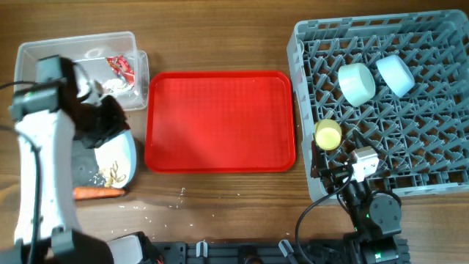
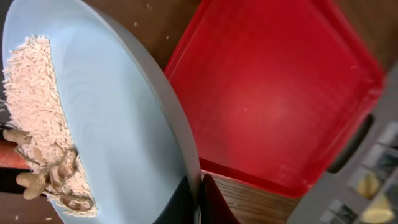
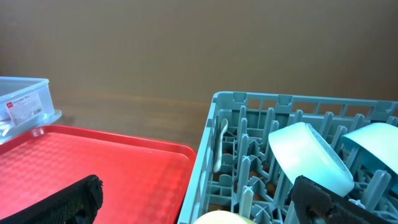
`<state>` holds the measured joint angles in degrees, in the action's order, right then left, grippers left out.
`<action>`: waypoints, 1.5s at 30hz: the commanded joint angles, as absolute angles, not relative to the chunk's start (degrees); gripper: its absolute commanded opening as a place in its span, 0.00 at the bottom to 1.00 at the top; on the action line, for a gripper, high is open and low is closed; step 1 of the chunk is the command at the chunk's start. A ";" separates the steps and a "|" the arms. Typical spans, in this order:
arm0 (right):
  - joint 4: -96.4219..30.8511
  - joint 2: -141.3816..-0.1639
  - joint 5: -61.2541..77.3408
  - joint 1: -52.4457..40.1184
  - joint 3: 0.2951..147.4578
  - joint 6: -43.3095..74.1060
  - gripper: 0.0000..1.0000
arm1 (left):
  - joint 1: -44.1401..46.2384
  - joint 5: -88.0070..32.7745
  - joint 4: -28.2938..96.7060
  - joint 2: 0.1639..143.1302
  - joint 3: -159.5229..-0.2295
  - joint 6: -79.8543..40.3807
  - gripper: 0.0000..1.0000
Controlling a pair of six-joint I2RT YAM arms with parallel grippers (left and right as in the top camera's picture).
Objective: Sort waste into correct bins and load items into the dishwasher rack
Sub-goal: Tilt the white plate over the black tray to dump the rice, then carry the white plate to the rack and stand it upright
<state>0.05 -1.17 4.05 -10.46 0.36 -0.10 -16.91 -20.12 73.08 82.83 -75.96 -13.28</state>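
My left gripper (image 2: pixel 199 202) is shut on the rim of the round pale blue plate (image 2: pixel 124 118) and holds it tilted at the table's left (image 1: pixel 126 150). Beige peanut shells (image 2: pixel 50 177) and pale crumbs (image 2: pixel 34 93) lie on the plate. The orange carrot (image 1: pixel 99 193) lies on a dark tray just in front of it. The clear tub (image 1: pixel 44 53) at the back left holds the red-and-white wrapper (image 1: pixel 121 67) and a white paper scrap (image 1: pixel 117 86). The dark tray (image 1: pixel 82 163) shows partly under the plate and arm. My right gripper (image 3: pixel 196 205) is open and empty at the rack's front left corner (image 1: pixel 322 167), beside the yellow-green cup (image 1: pixel 327 134).
The grey dishwasher rack (image 1: pixel 418 158) fills the right side and holds a mint bowl (image 1: pixel 357 83), a pale blue bowl (image 1: pixel 396 75) and a white spoon (image 3: pixel 219 146). The flat red tray (image 1: pixel 220 121) lies in the middle. Crumbs are scattered on the wood near the front.
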 commanded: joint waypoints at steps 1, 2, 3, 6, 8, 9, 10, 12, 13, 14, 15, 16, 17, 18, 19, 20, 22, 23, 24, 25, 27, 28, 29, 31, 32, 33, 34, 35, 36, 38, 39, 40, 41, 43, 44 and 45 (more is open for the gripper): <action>0.25 -0.95 4.75 -10.41 0.30 0.38 1.00 | -23.49 -32.91 73.56 76.82 -75.79 -5.30 0.04; 0.25 -0.95 4.75 -10.41 0.30 0.36 1.00 | -25.32 -35.16 73.69 75.79 -75.40 -4.01 0.04; 0.25 -0.95 4.75 -10.41 0.30 0.38 1.00 | -27.20 -37.23 73.73 74.83 -74.74 -2.76 0.04; 0.25 -0.95 4.75 -10.41 0.30 0.38 1.00 | -34.35 -43.94 73.69 71.92 -70.65 2.33 0.04; 0.25 -0.97 4.75 -10.41 0.30 0.40 1.00 | -38.44 -47.66 73.84 70.83 -68.07 4.69 0.04; 0.25 -0.95 4.75 -10.41 0.30 0.38 1.00 | -39.97 -49.28 74.00 70.50 -67.18 5.93 0.04; 0.25 -0.95 4.75 -10.41 0.30 0.38 1.00 | -42.02 -51.62 74.15 70.08 -65.95 7.44 0.04; 0.25 -0.97 4.75 -10.41 0.30 0.36 1.00 | -45.54 -55.75 74.22 69.47 -64.01 9.85 0.04; 0.25 -0.97 4.75 -10.41 0.30 0.38 1.00 | -48.18 -58.15 74.41 69.17 -62.89 11.70 0.04; 0.25 -0.95 4.75 -10.41 0.30 0.38 1.00 | -50.15 -59.37 74.67 68.99 -62.22 12.71 0.04; 0.25 -0.95 4.75 -10.41 0.30 0.38 1.00 | -52.12 -60.62 75.26 68.88 -61.73 13.96 0.04; 0.25 -0.95 4.75 -10.41 0.30 0.38 1.00 | -53.91 -61.76 76.18 68.88 -61.47 15.46 0.04; 0.25 -0.95 4.75 -10.41 0.30 0.38 1.00 | -55.57 -62.87 77.47 68.88 -61.34 17.37 0.04; 0.25 -0.95 4.75 -10.41 0.30 0.38 1.00 | -56.99 -64.05 78.72 68.88 -61.34 19.27 0.04; 0.25 -0.97 4.75 -10.41 0.30 0.38 1.00 | -58.19 -65.25 80.03 68.88 -61.34 21.30 0.04; 0.25 -0.95 4.75 -10.41 0.30 0.36 1.00 | -59.88 -66.57 81.84 68.88 -61.34 24.27 0.04; 0.25 -0.95 4.75 -10.41 0.30 0.38 1.00 | -61.58 -67.48 83.40 68.88 -61.34 26.89 0.04; 0.25 -0.95 4.75 -10.41 0.30 0.36 1.00 | -62.54 -68.01 84.14 68.88 -61.34 28.16 0.04; 0.25 -0.97 4.75 -10.41 0.30 0.38 1.00 | -63.09 -68.42 84.66 68.88 -61.34 28.86 0.04; 0.25 -0.97 4.75 -10.41 0.30 0.38 1.00 | -63.42 -68.93 85.25 68.88 -61.34 30.02 0.04; 0.25 -0.95 4.75 -10.41 0.30 0.38 1.00 | -63.55 -69.45 86.39 68.88 -61.34 32.62 0.04; 0.25 -0.95 4.75 -10.41 0.30 0.38 1.00 | -63.53 -69.34 86.50 68.88 -61.32 33.26 0.04; 0.25 -0.95 4.75 -10.41 0.30 0.38 1.00 | -63.55 -69.10 86.46 68.88 -61.32 33.26 0.04; 0.25 -0.95 4.75 -10.41 0.30 0.38 1.00 | -63.55 -69.17 86.48 68.88 -61.32 33.26 0.04; 0.25 -0.95 4.75 -10.41 0.30 0.40 1.00 | -63.55 -69.12 86.41 68.88 -61.32 33.28 0.04; 0.25 -0.95 4.75 -10.41 0.30 0.38 1.00 | -63.55 -69.06 86.28 68.90 -61.32 33.26 0.04; 0.25 -0.97 4.75 -10.41 0.30 0.36 1.00 | -63.53 -69.10 86.08 68.90 -61.32 33.23 0.04; 0.25 -0.95 4.75 -10.41 0.30 0.36 1.00 | -63.46 -69.52 86.00 68.95 -61.32 33.08 0.04; 0.25 -0.95 4.75 -10.41 0.30 0.38 1.00 | -63.22 -70.28 86.02 68.95 -61.32 32.38 0.04; 0.25 -0.95 4.75 -10.41 0.30 0.36 1.00 | -61.73 -71.83 86.02 68.95 -61.34 32.34 0.04; 0.25 -0.97 4.75 -10.41 0.30 0.38 1.00 | -60.36 -72.66 85.93 68.95 -61.34 32.36 0.04; 0.25 -0.95 4.75 -10.41 0.30 0.38 1.00 | -58.43 -73.69 85.56 68.95 -61.34 32.34 0.04; 0.25 -0.95 4.75 -10.41 0.30 0.38 1.00 | -56.14 -74.70 84.82 68.95 -61.34 32.23 0.04; 0.25 -0.97 4.75 -10.41 0.30 0.38 1.00 | -50.81 -76.36 81.43 68.95 -61.34 28.71 0.04; 0.25 -0.95 4.75 -10.41 0.30 0.38 1.00 | -47.83 -76.82 78.41 68.99 -61.34 25.39 0.04; 0.25 -0.95 4.75 -10.41 0.30 0.36 1.00 | -43.81 -77.03 73.41 69.01 -61.34 20.08 0.04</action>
